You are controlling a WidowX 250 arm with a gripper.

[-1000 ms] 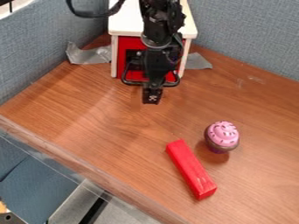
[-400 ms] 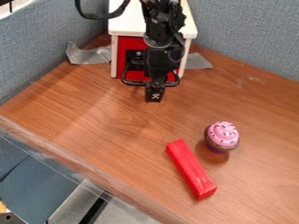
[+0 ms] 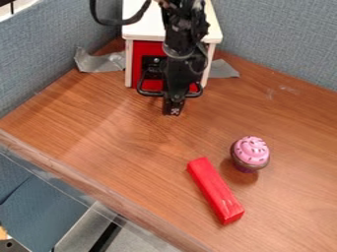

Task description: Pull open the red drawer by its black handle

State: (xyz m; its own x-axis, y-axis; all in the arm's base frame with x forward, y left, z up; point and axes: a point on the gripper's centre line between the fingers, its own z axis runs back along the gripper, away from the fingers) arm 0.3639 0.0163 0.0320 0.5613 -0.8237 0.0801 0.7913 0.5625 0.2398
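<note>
Fingers open or closed, I cannot tell: the gripper [image 3: 172, 109] hangs before the red-and-white box [image 3: 146, 30], apart from the red block [image 3: 215, 191] and cupcake [image 3: 251, 151], 2 close neighbours. Gripping the block would go best across its narrow width, clear of the cupcake.

1. Black gripper [image 3: 172, 109] hanging in front of a red and white cabinet [image 3: 129, 61].
2. Wooden table [image 3: 99, 128] bearing a red block [image 3: 215, 191], lying flat at a slant.
3. Toy cupcake [image 3: 250, 153] with pink frosting and dark sprinkles, near the block.
4. Blue-grey fabric panels [image 3: 283, 44] behind.
</note>
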